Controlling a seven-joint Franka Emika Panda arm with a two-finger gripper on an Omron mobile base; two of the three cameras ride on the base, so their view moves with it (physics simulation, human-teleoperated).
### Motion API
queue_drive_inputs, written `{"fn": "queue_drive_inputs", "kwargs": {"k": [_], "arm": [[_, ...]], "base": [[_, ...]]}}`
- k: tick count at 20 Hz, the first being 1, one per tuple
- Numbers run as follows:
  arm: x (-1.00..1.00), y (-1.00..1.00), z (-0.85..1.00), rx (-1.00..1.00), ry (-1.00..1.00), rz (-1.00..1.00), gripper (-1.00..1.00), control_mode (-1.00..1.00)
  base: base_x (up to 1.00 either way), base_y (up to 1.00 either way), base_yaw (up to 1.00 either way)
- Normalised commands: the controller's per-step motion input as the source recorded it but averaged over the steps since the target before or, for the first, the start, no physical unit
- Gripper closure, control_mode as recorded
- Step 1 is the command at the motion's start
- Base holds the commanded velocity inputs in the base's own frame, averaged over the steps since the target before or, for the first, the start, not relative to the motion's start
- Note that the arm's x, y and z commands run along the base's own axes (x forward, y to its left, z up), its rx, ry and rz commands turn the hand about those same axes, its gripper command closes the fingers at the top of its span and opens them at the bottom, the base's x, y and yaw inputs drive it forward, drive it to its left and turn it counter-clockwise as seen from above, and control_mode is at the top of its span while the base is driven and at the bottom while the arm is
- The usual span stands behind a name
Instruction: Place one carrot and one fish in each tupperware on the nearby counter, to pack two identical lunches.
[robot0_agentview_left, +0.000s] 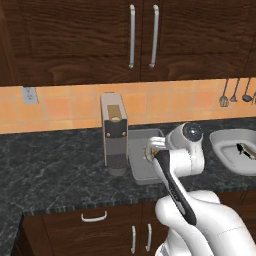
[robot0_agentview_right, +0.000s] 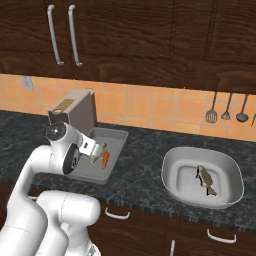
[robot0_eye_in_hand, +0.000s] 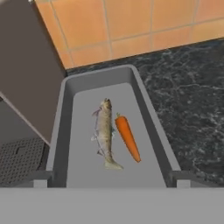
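Here my gripper (robot0_eye_in_hand: 112, 178) hangs over the near end of the long rectangular tray (robot0_eye_in_hand: 59, 131), its jaws spread wide with nothing between them; the two fingertips (robot0_eye_in_hand: 40, 179) stand outside the tray's side walls at about 8 and 4 o'clock in the hand view. Inside the tray a fish (robot0_eye_in_hand: 104, 133) and a carrot (robot0_eye_in_hand: 127, 137) lie side by side lengthwise, the carrot at 3 o'clock of the fish, close beside it. The tray rests on the dark marbled counter (robot0_eye_in_hand: 188, 105), just beside a tall grey appliance (robot0_agentview_left: 114, 135) at its 9 o'clock. Well apart along the counter, at 3 o'clock of the tray in the right base view, sits the rounded-square bowl (robot0_agentview_right: 172, 182), with a second fish (robot0_agentview_right: 205, 179) lying in it
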Motion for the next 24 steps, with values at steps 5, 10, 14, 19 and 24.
{"fn": "queue_drive_inputs", "kwargs": {"k": [5, 10, 14, 19, 24], "arm": [[-1.0, 0.0, 1.0, 0.0, 0.0, 0.0, -1.0, -1.0], [-0.85, 0.0, 0.59, -0.01, 0.04, 0.0, -1.0, -1.0], [-0.34, -0.02, -0.68, -0.06, 0.0, 0.0, -1.0, -1.0], [-0.48, 0.0, -0.31, -0.01, -0.03, 0.01, -1.0, -1.0], [-0.52, -0.14, -0.11, 0.01, -0.04, 0.05, -1.0, -1.0]], "base": [[0.0, 0.0, 0.0], [0.0, 0.0, 0.0], [0.0, 0.0, 0.0], [0.0, 0.0, 0.0], [0.0, 0.0, 0.0]]}}
